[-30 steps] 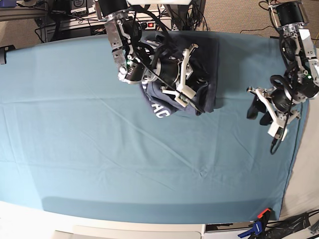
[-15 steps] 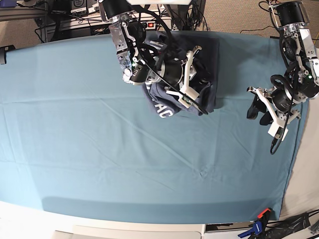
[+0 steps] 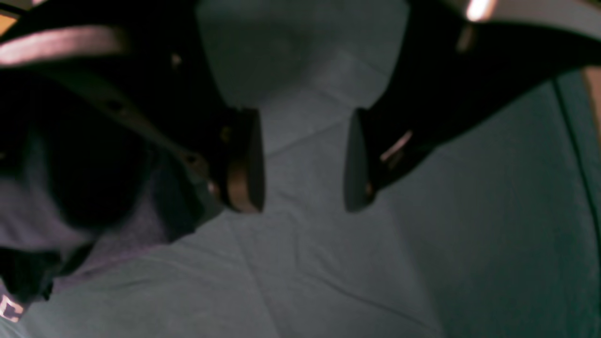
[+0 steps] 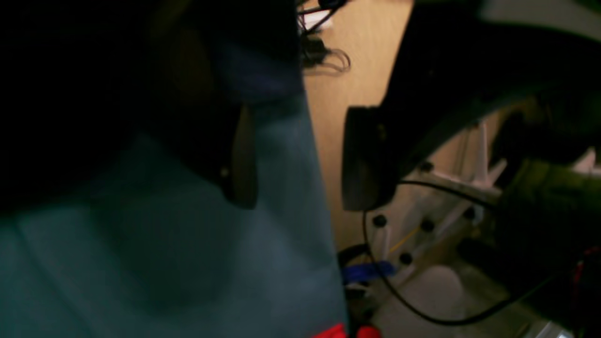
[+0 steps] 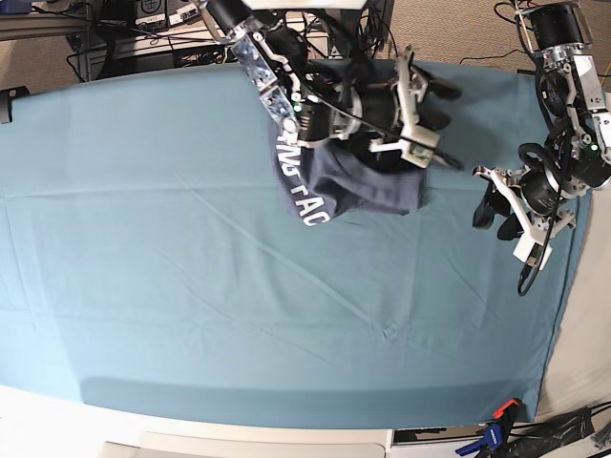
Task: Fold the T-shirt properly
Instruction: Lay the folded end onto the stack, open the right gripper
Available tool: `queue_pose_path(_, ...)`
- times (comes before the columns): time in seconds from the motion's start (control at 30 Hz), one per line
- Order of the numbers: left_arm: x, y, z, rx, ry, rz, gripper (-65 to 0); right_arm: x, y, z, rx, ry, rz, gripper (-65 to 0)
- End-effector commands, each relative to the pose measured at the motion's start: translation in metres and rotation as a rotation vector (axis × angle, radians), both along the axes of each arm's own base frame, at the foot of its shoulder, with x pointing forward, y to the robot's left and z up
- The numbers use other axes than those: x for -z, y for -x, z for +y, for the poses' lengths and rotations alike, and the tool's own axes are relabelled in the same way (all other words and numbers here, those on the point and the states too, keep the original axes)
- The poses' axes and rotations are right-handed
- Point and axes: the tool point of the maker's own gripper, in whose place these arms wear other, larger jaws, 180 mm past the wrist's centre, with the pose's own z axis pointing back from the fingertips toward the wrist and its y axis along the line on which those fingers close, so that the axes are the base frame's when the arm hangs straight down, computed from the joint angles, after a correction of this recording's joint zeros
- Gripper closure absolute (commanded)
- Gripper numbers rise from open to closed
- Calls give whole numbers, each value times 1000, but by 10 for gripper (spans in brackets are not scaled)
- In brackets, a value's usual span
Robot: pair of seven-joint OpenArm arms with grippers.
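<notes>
The T-shirt [image 5: 355,187] lies as a dark blue-grey folded bundle at the far middle of the teal table cloth [image 5: 191,267], white lettering [image 5: 302,193] along its left side. My right gripper [image 5: 444,126] hovers open just past the bundle's right far corner, holding nothing. In the right wrist view its fingers [image 4: 244,159] stand apart over the cloth's edge [image 4: 300,244] and the floor. My left gripper [image 5: 495,218] is open near the table's right edge, well apart from the shirt. Its wrist view shows only bare cloth between the fingers [image 3: 246,159], with a bit of shirt lettering [image 3: 9,307] at the bottom left.
Cables and power gear [image 5: 143,19] crowd the floor behind the far edge. An orange and blue clamp [image 5: 496,429] grips the front right corner. The cloth's right edge [image 5: 561,286] runs just under the left arm. Soft creases cross the cloth's middle.
My right gripper has opened and let go of the T-shirt, then swung right toward the far edge. The bundle has settled lower and flatter. The left arm has not moved.
</notes>
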Motion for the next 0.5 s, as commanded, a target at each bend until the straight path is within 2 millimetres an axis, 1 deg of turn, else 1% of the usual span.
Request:
queue_pose_path(0.0, -16, -7, 0, 8, 10, -57, -294, -16, -6, 6, 5, -55, -23, -299)
queue_pose_path(0.1, -14, -5, 0, 9, 14, -51, -294, -16, -9, 5, 13, -53, -25, -299)
queue_pose_path(0.27, -15, -4, -4, 16, 35, -50, -294, -23, -12, 6, 27, -80, -37, -299)
queue_pose_path(0.37, -14, -3, -4, 16, 34, -50, -294, -33, -15, 5, 30, -88, -83, -299)
queue_pose_path(0.47, -14, -3, -4, 16, 34, -50, -294, -47, -24, -1, 47, -57, -196, -299)
